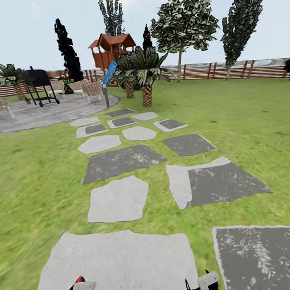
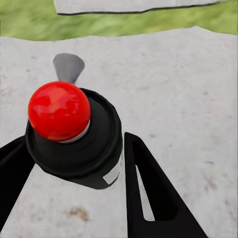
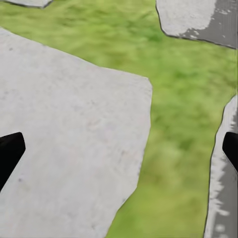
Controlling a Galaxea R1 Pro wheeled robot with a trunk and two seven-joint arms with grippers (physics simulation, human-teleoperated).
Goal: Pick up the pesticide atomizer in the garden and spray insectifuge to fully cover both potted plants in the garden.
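Atomizer (image 2: pixel 59 111): a black body with a round red top and a white patch on its side, held between the two black fingers of the left pincer. Its red top also peeks in at the bottom edge of the head view.
Left pincer (image 2: pixel 74 140): clamped on the atomizer, low above a pale grey slab (image 2: pixel 173 89), with a strip of grass beyond it.
Right pincer (image 3: pixel 121 148): fingers wide apart with nothing between them, hanging over the edge of a pale slab (image 3: pixel 64 124) where it meets grass.
Garden: a green lawn (image 1: pixel 245 115) with a double row of slabs leading away from the robot. Some slabs are pale, some dark grey.
Nearest slab (image 1: pixel 120 264): large and pale, straight ahead of both pincers.
Patio (image 1: pixel 38 114): grey paving at far left. It carries a black grill (image 1: pixel 39 82) and some woven chairs (image 1: pixel 90 88).
Palms (image 1: pixel 146 73): a cluster with scaly trunks at the far end of the slab path.
Playhouse (image 1: pixel 111 47): brown wood with a blue slide (image 1: pixel 109 72), behind the palms.
Fence (image 1: pixel 243 69): brown slats along the far edge, with tall trees (image 1: pixel 184 23) in front of it.
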